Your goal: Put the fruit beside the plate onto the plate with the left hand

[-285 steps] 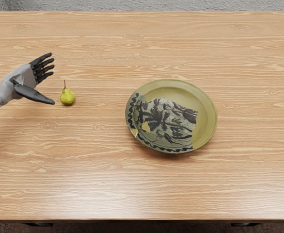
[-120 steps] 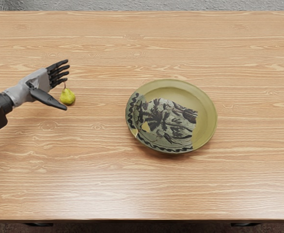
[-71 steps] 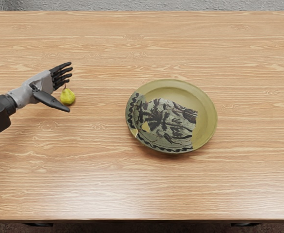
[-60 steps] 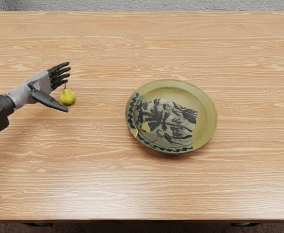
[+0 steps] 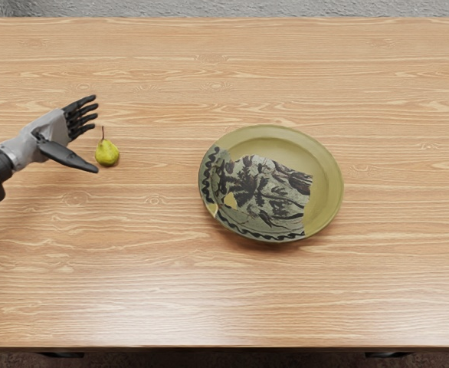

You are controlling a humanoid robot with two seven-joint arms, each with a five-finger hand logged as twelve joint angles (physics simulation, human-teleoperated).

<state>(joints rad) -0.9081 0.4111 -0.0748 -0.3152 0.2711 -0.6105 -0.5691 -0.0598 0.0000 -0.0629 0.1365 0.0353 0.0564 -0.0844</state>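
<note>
A small yellow-green pear (image 5: 106, 152) with a thin stem stands upright on the wooden table, left of the plate. The olive-green plate (image 5: 322, 165) with a dark pattern lies at the table's middle right, with nothing on it. My left hand (image 5: 80, 138) comes in from the left edge and hovers just left of the pear. Its fingers (image 5: 80, 119) are spread behind the fruit and the thumb reaches forward in front of it. The hand holds nothing and does not touch the pear. The right arm does not show.
The wooden table (image 5: 224, 291) fills the view, with its front edge along the bottom and its far edge along the top.
My left hand closed in on the pear until its fingers were right by the stem, then drew back a little to the left. The pear and plate have not moved.
</note>
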